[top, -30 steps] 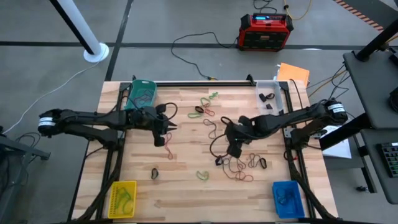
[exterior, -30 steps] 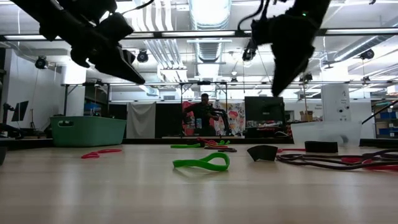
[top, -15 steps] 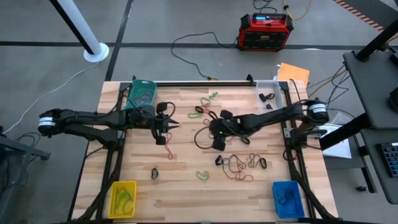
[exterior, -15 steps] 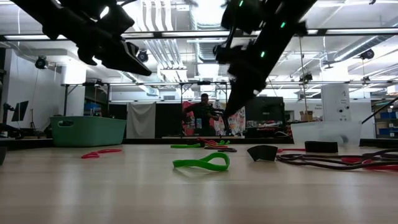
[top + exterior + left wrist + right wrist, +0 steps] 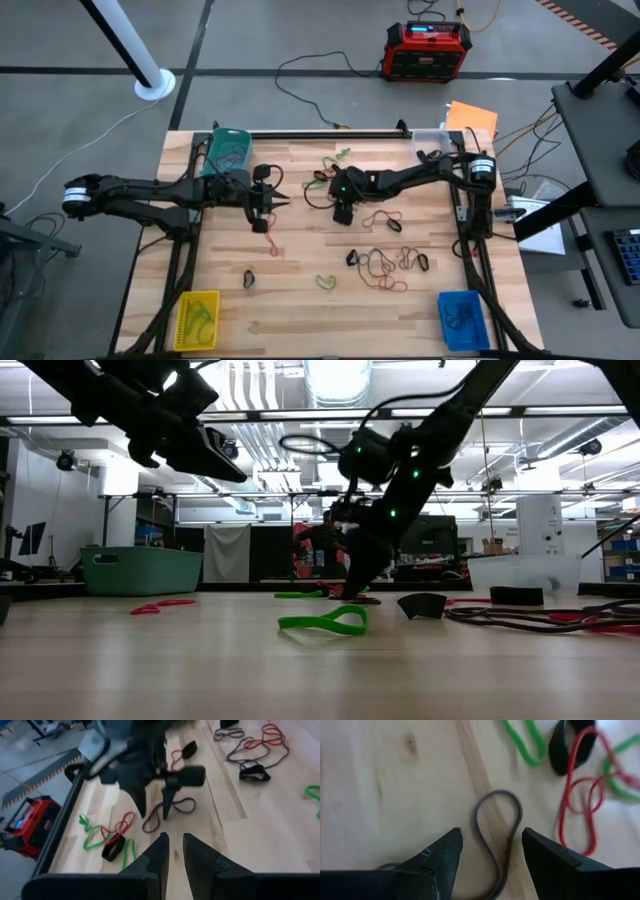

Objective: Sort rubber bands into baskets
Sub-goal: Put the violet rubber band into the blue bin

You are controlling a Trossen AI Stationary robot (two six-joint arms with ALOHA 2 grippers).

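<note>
My right gripper (image 5: 343,211) is open and points down, low over the table's middle; it also shows in the low view (image 5: 352,582). Its fingers stand on either side of a brownish-grey rubber band (image 5: 498,818) that lies flat on the wood and also shows in the left wrist view (image 5: 168,815). My left gripper (image 5: 279,200) hangs in the air left of it, empty, its fingers (image 5: 163,849) a narrow gap apart. A red band (image 5: 262,226) lies under it. The teal basket (image 5: 228,148), clear basket (image 5: 436,150), yellow basket (image 5: 197,318) and blue basket (image 5: 462,318) stand at the corners.
Green, red and black bands (image 5: 330,170) lie near the far edge, and a tangle of bands (image 5: 385,262) lies right of centre. A green band (image 5: 325,282) and a black band (image 5: 248,278) lie nearer. A red-and-black box (image 5: 425,48) stands on the floor beyond.
My right gripper has gone from above the tangle of bands toward the table's left and far edges, and down close to the wood over the brownish-grey band. The bands lie as before.
</note>
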